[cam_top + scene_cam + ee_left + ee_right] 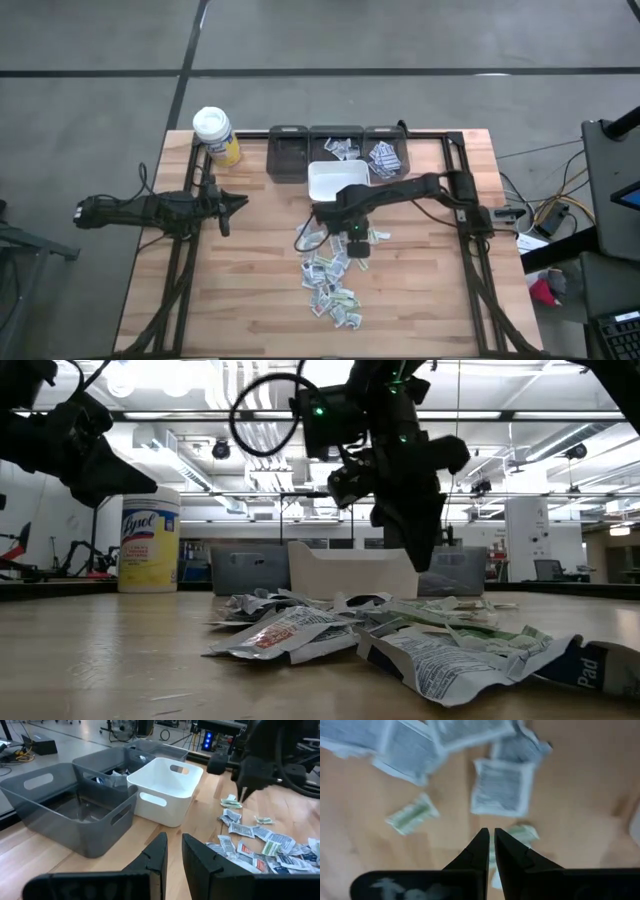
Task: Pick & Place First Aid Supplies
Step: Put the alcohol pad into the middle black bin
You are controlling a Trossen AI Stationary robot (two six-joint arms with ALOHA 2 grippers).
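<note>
The first aid supplies (330,275) lie as a loose heap of small flat packets on the wooden table, from its middle toward the near edge; they also show in the low view (400,635) and the left wrist view (260,845). My right gripper (355,240) hangs above the far end of the heap, pointing down, shut and holding nothing (491,831). Below it lie a white-grey packet (500,787) and a green-printed one (412,815). In the low view its fingertips (425,565) stand clear above the packets. My left gripper (240,203) waits at the table's left, partly open and holding nothing (174,842).
A white bin (337,180) stands just beyond the heap, with three grey bins (290,155) in a row behind it; two of them hold packets (385,155). A yellow bottle with a white lid (215,135) stands at the far left corner.
</note>
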